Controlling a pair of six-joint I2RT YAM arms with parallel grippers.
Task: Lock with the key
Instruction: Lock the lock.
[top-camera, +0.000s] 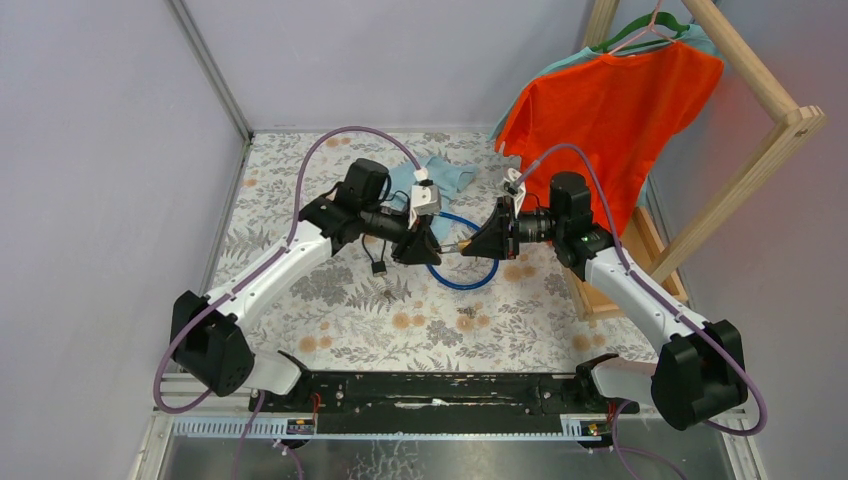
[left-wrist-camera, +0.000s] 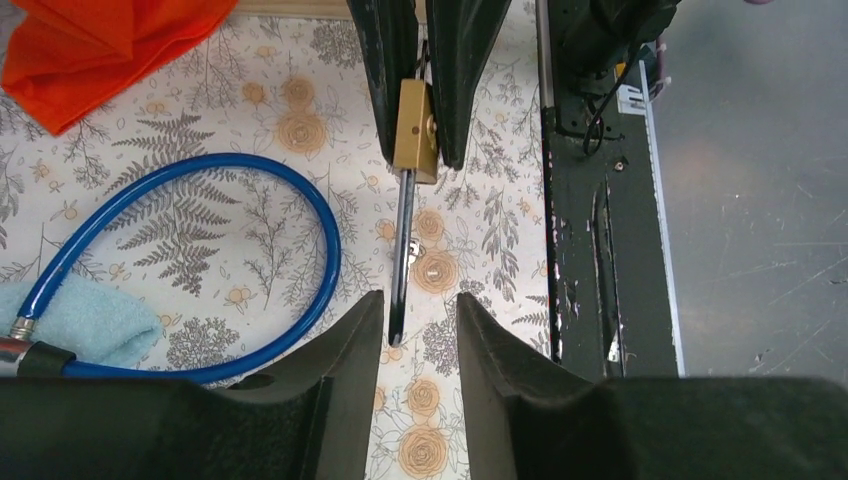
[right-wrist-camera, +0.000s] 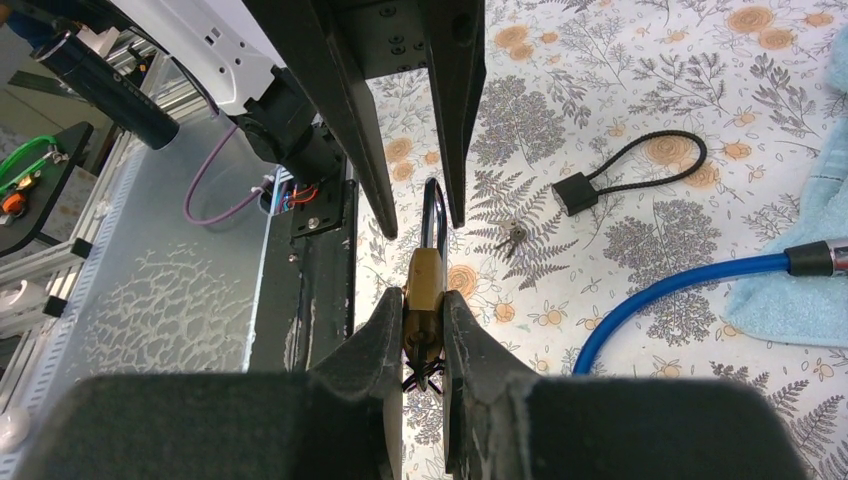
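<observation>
My right gripper (right-wrist-camera: 424, 303) is shut on the body of a brass padlock (right-wrist-camera: 424, 285) and holds it above the table, shackle (right-wrist-camera: 436, 212) pointing at the left arm. My left gripper (left-wrist-camera: 420, 305) is open, and the tip of the shackle (left-wrist-camera: 401, 255) lies between its fingers, close to the left finger (left-wrist-camera: 362, 330). The two grippers meet at mid-table, the left one (top-camera: 432, 247) facing the right one (top-camera: 478, 243). A tiny dark-grey key bunch (right-wrist-camera: 512, 237) lies on the cloth beneath, apart from both grippers. A small dark piece shows under the padlock's bottom; I cannot tell what it is.
A blue cable loop (top-camera: 462, 277) and a light-blue cloth (top-camera: 442, 176) lie behind the grippers. A black cable loop with a square plug (right-wrist-camera: 600, 185) lies near the key bunch. An orange shirt (top-camera: 610, 100) hangs on a wooden rack (top-camera: 770, 140) at the right. A black rail (left-wrist-camera: 590, 250) runs along the near edge.
</observation>
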